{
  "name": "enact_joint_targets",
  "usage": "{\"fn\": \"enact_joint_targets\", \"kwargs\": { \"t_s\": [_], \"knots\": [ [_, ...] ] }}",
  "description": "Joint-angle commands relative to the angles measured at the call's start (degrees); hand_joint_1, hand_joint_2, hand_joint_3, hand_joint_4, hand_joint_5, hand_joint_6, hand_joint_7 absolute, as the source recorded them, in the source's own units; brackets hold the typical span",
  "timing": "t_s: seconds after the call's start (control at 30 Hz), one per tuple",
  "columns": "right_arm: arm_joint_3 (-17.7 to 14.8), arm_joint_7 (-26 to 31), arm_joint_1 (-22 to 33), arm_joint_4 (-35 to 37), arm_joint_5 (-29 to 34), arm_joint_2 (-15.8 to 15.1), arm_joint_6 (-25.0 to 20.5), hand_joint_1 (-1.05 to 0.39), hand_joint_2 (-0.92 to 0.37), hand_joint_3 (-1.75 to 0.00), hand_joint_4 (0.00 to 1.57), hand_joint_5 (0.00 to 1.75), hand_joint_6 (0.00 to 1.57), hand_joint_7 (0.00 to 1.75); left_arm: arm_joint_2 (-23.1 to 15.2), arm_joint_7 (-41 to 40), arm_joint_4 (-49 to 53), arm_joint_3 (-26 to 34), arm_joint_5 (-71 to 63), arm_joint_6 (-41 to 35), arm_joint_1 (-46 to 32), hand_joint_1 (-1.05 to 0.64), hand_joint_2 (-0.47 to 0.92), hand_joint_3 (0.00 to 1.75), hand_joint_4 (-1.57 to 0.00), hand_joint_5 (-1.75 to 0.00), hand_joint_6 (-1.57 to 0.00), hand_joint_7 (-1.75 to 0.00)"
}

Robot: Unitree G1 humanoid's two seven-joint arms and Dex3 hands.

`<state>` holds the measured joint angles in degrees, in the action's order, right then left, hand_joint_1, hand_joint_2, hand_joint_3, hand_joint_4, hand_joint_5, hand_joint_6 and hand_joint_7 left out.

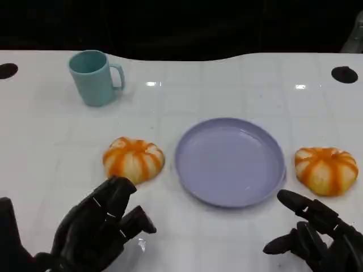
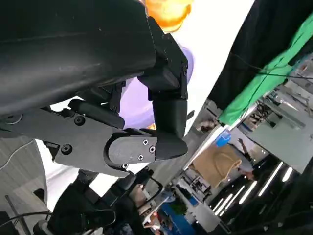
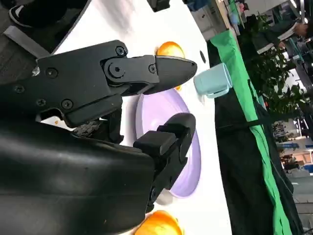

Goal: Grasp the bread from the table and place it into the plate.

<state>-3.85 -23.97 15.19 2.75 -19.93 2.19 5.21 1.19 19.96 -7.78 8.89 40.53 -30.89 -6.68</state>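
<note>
Two round orange-and-white striped breads lie on the white table. One bread (image 1: 134, 159) sits just left of the lavender plate (image 1: 229, 160), the other bread (image 1: 326, 169) just right of it. The plate holds nothing. My left hand (image 1: 99, 225) hovers low in front of the left bread, fingers nearly closed, holding nothing, its fingertips close to that bread. My right hand (image 1: 317, 232) sits in front of the right bread, fingers spread and empty. The left wrist view shows my left hand (image 2: 146, 117) with the plate (image 2: 134, 100) and a bread (image 2: 168, 12) beyond. The right wrist view shows my right hand (image 3: 146, 98), the plate (image 3: 188, 161) and both breads (image 3: 168, 50) (image 3: 159, 224).
A teal mug (image 1: 93, 77) stands at the back left of the table. Two dark round holes (image 1: 344, 74) (image 1: 7, 70) mark the far corners. The mug (image 3: 212, 80) appears in the right wrist view beside a green cloth edge.
</note>
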Motion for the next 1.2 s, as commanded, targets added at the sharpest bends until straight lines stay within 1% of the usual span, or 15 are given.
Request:
{"fn": "enact_joint_targets", "kwargs": {
  "t_s": [0.03,0.17,0.3,0.47,0.5,0.53,0.57,0.63,0.67,0.73,0.87,0.97,1.0,1.07,1.2],
  "knots": [
    [-0.7,0.2,0.2,-0.9,-0.8,-0.9,-0.7,-0.75,-0.92,-0.33,0.75,1.06,0.97,0.32,-0.2,-0.6,-0.5,0.4,0.3,-0.3,-0.4,-0.52,0.92,0.35,-0.66,-1.75,-0.53,-1.50],
    [-0.6,0.7,0.3,-1.3,-1.0,-0.8,-1.3,-0.75,-0.92,-0.32,0.76,1.06,0.98,0.32,-0.8,1.4,0.1,-0.1,-0.9,1.9,0.0,-0.51,0.92,0.37,-0.64,-1.75,-0.52,-1.49],
    [-0.5,0.8,0.2,-1.3,-0.7,-0.8,-1.1,-0.75,-0.92,-0.32,0.76,1.06,0.97,0.32,-2.5,5.3,1.3,-2.3,-6.1,9.1,0.5,-0.53,0.92,0.37,-0.58,-1.75,-0.49,-1.46],
    [-0.5,0.8,0.2,-1.3,-0.7,-0.8,-1.1,-0.75,-0.92,-0.32,0.76,1.06,0.97,0.32,-2.4,6.0,2.1,-2.5,-6.6,10.4,0.5,-0.54,0.92,0.37,-0.57,-1.75,-0.49,-1.45],
    [-0.6,0.8,0.1,-1.2,-0.9,-0.7,-1.2,-0.75,-0.92,-0.32,0.76,1.05,0.97,0.32,-6.1,3.9,0.6,-5.4,-16.8,17.2,2.4,-0.54,0.92,0.37,-0.57,-1.75,-0.49,-1.45],
    [-0.6,0.7,0.1,-1.2,-1.0,-0.7,-1.3,-0.75,-0.92,-0.32,0.76,1.05,0.97,0.32,-8.7,2.4,-0.4,-7.5,-24.5,22.5,3.9,-0.50,0.92,0.25,-0.47,-1.32,-0.46,-1.02],
    [-0.6,0.7,0.0,-1.2,-1.1,-0.7,-1.3,-0.75,-0.92,-0.32,0.76,1.05,0.97,0.32,-10.4,1.4,-0.9,-9.0,-30.0,26.2,4.8,-0.49,0.92,0.22,-0.46,-1.14,-0.49,-0.82],
    [-0.6,0.8,0.0,-1.2,-1.0,-0.7,-1.3,-0.75,-0.92,-0.32,0.76,1.05,0.97,0.32,-12.7,-0.8,-1.1,-10.8,-38.3,31.2,6.2,-0.48,0.92,0.19,-0.45,-1.00,-0.51,-0.65],
    [-0.6,0.9,0.0,-1.3,-0.9,-0.7,-1.3,-0.75,-0.92,-0.32,0.76,1.05,0.97,0.32,-13.9,-2.2,-1.1,-11.6,-42.4,33.4,7.0,-0.46,0.91,0.09,-0.35,-0.92,-0.50,-0.45],
    [-0.6,0.8,0.0,-1.2,-0.7,-0.7,-1.1,-0.75,-0.92,-0.32,0.76,1.05,0.97,0.32,-17.1,-5.7,-0.4,-13.4,-52.3,39.4,8.9,-0.45,0.91,0.03,-0.27,-0.86,-0.52,-0.25],
    [-0.5,0.9,-0.1,-1.1,-0.7,-0.7,-1.2,-0.75,-0.92,-0.33,0.76,1.05,0.96,0.33,-20.2,-10.2,1.2,-15.0,-62.7,44.6,10.8,-0.49,0.86,0.00,-0.22,-0.74,-0.50,-0.11],
    [-0.5,0.9,-0.1,-1.1,-0.7,-0.7,-1.2,-0.75,-0.92,-0.33,0.76,1.05,0.96,0.33,-20.8,-11.9,1.9,-15.3,-65.7,46.0,11.3,-0.51,0.85,0.00,-0.23,-0.70,-0.50,-0.08],
    [-0.5,0.9,-0.2,-1.1,-0.7,-0.7,-1.3,-0.75,-0.92,-0.33,0.76,1.06,0.96,0.33,-22.2,-11.9,1.0,-16.2,-70.2,45.0,12.2,-0.51,0.85,0.00,-0.23,-0.69,-0.50,-0.07],
    [-0.4,1.0,-0.3,-1.1,-0.6,-0.7,-1.4,-0.75,-0.92,-0.33,0.76,1.06,0.96,0.33,-24.3,-10.5,-1.1,-17.8,-77.4,42.3,13.5,-0.58,0.84,0.00,-0.06,-0.59,-0.39,-0.02],
    [-0.4,1.1,-0.4,-1.1,-0.6,-0.7,-1.4,-0.75,-0.92,-0.33,0.76,1.06,0.95,0.33,-24.8,-10.1,-2.3,-18.6,-80.2,40.2,13.8,-0.59,0.83,0.00,-0.01,-0.56,-0.36,0.00]
  ]
}}
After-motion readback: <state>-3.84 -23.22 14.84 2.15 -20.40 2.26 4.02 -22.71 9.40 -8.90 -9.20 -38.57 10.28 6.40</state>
